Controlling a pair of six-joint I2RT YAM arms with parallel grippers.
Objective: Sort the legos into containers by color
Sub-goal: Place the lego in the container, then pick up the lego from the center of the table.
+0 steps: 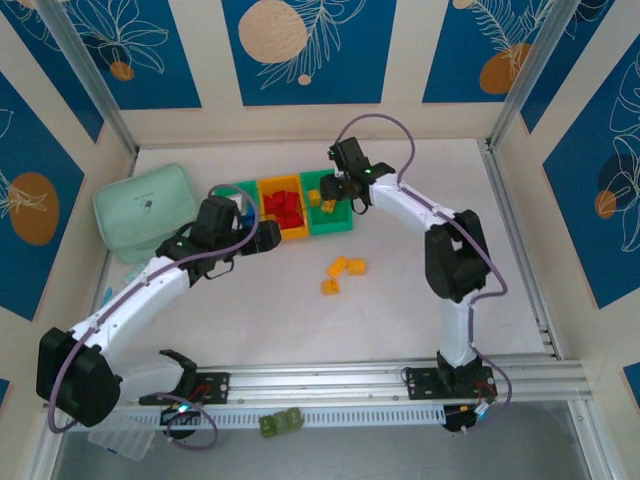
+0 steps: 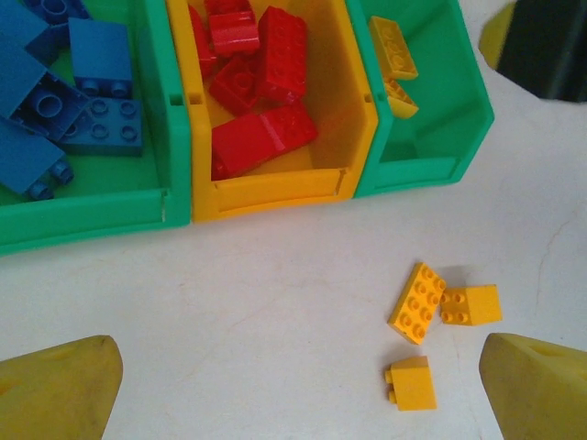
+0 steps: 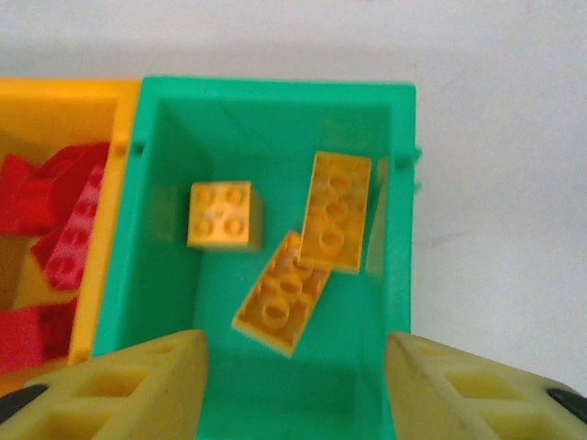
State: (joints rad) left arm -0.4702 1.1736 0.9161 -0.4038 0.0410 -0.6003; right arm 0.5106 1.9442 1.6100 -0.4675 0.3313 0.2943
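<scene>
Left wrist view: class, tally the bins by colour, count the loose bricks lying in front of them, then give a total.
Green bins: 2
Orange bin: 1
Loose yellow bricks: 3
Total: 6

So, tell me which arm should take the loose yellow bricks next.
Probably right: the right gripper, opening, hangs over the right green bin, where it has just released a brick.
</scene>
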